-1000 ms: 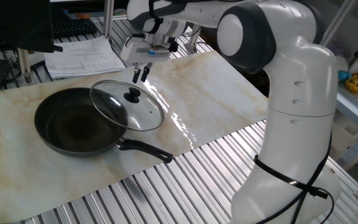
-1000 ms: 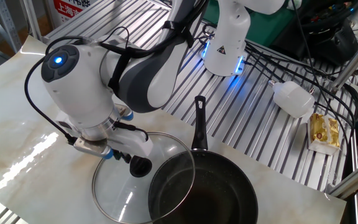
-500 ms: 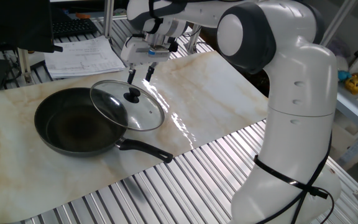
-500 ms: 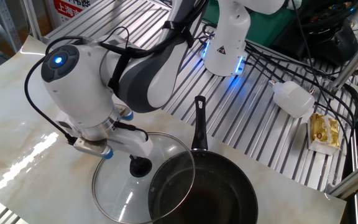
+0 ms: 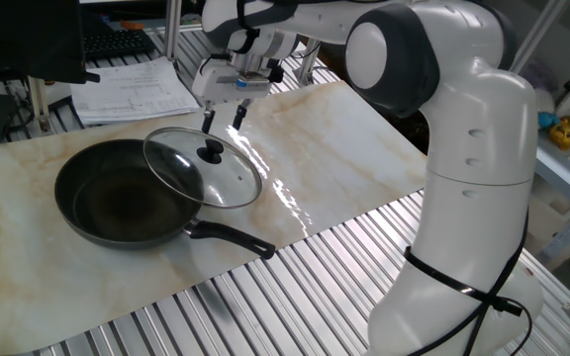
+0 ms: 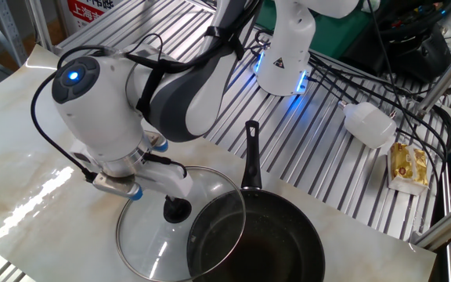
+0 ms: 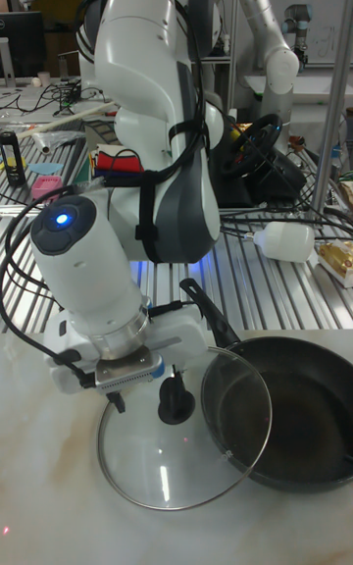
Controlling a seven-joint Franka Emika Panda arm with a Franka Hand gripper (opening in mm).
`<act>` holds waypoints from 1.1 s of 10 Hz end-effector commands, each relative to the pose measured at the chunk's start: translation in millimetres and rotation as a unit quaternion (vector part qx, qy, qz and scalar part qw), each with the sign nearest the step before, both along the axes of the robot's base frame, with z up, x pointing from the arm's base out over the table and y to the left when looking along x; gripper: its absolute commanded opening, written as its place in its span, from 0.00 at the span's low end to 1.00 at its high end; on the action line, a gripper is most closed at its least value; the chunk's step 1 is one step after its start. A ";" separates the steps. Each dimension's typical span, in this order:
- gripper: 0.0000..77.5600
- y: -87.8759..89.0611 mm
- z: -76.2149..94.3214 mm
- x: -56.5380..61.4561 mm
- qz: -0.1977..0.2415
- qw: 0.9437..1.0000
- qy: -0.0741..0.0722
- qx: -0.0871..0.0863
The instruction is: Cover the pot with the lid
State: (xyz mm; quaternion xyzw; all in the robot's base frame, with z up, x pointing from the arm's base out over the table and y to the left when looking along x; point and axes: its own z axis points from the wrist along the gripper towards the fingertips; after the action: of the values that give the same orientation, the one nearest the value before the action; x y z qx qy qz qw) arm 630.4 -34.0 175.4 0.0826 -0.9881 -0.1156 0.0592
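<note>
The pot (image 5: 117, 203) is a shallow black pan on the marble mat, its handle (image 5: 231, 238) pointing to the front right. The glass lid (image 5: 204, 167) leans tilted on the pot's right rim, and its black knob (image 5: 210, 151) is free. My gripper (image 5: 222, 118) hangs just above and behind the knob, open, with nothing between its fingers. In the other fixed view the lid (image 6: 151, 239) overlaps the left rim of the pot (image 6: 261, 247). The tall fixed view shows the gripper (image 7: 147, 390) beside the knob (image 7: 175, 403), over the lid (image 7: 167, 472).
Papers (image 5: 137, 89) and a keyboard (image 5: 117, 43) lie behind the mat. The arm's white base (image 5: 468, 198) stands at the right on the slatted metal table. A white bottle (image 6: 369, 124) and a yellow packet (image 6: 408, 166) lie near cables beyond the pot's handle.
The fingers were together one second ago and spread apart by half a second ago. Since then nothing has moved; the lid and pot stay put.
</note>
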 end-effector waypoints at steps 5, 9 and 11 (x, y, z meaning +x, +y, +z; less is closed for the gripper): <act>1.00 43.6 -31.1 -52.4 -0.046 0.999 0.029 0.007; 1.00 32.1 -29.2 -47.2 -0.038 0.999 0.014 0.006; 1.00 28.4 -21.4 -39.9 -0.031 0.999 0.011 0.005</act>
State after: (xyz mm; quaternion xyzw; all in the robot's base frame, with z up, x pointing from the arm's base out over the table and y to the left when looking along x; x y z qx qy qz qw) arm 582.8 -0.6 145.9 0.0451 -0.9886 -0.1248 0.0715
